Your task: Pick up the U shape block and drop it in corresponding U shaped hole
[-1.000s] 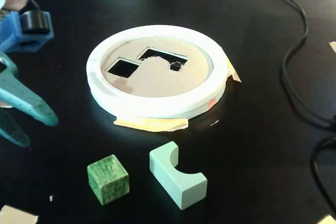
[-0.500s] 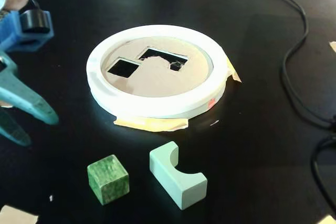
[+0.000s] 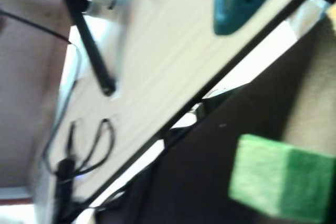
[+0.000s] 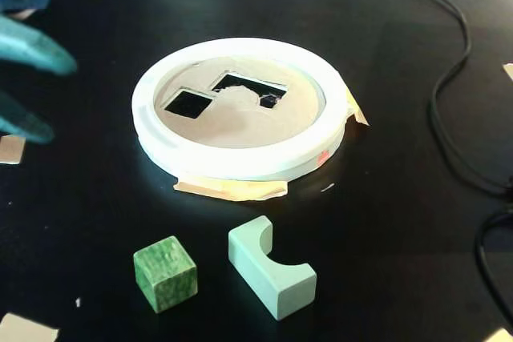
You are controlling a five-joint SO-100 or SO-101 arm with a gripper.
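Fixed view: dark green cube (image 4: pixel 165 273) on black mat (image 4: pixel 385 198), near front edge, left of centre. Black cable (image 4: pixel 439 102) curves along right side of mat, from back edge toward front right corner. Tan tape scraps at left edge (image 4: pixel 11 149) and front left corner (image 4: pixel 24 329). Wrist view: blurred; green cube (image 3: pixel 283 178) bottom right, light wood tabletop (image 3: pixel 168 51) beyond mat edge.

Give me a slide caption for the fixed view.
Open teal gripper in motion left of the white sorter ring; U block lies below.
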